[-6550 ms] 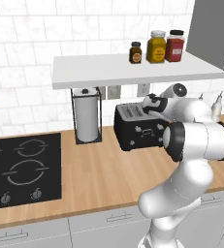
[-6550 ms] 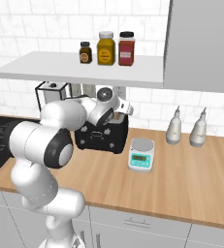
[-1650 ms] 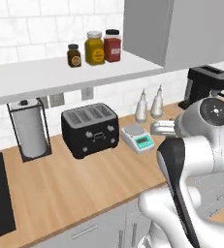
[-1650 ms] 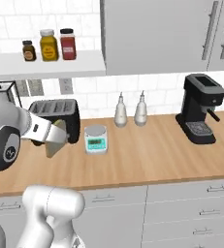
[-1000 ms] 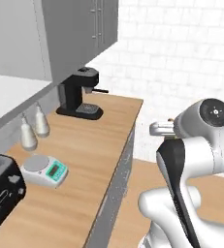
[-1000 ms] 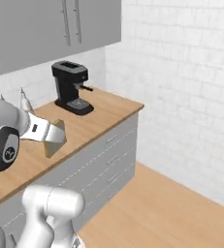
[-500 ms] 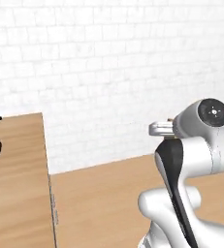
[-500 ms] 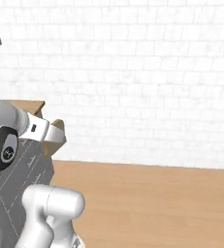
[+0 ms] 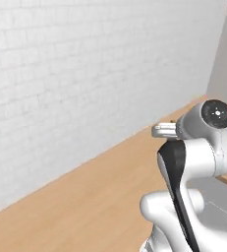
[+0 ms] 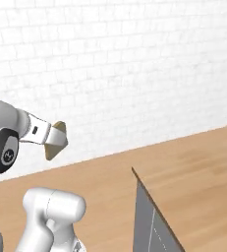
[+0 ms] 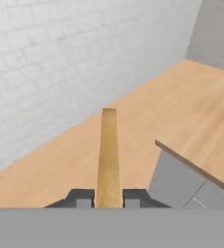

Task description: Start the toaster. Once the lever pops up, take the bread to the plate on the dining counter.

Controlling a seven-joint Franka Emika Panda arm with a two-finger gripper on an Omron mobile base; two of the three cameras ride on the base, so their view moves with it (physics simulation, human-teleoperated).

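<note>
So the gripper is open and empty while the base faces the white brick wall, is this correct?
Not quite. The gripper is not open and empty: in the hand view its fingers are shut on the bread, seen edge-on between them. The right base view shows the tan slice at the arm's end too. The base does face the white brick wall.
</note>
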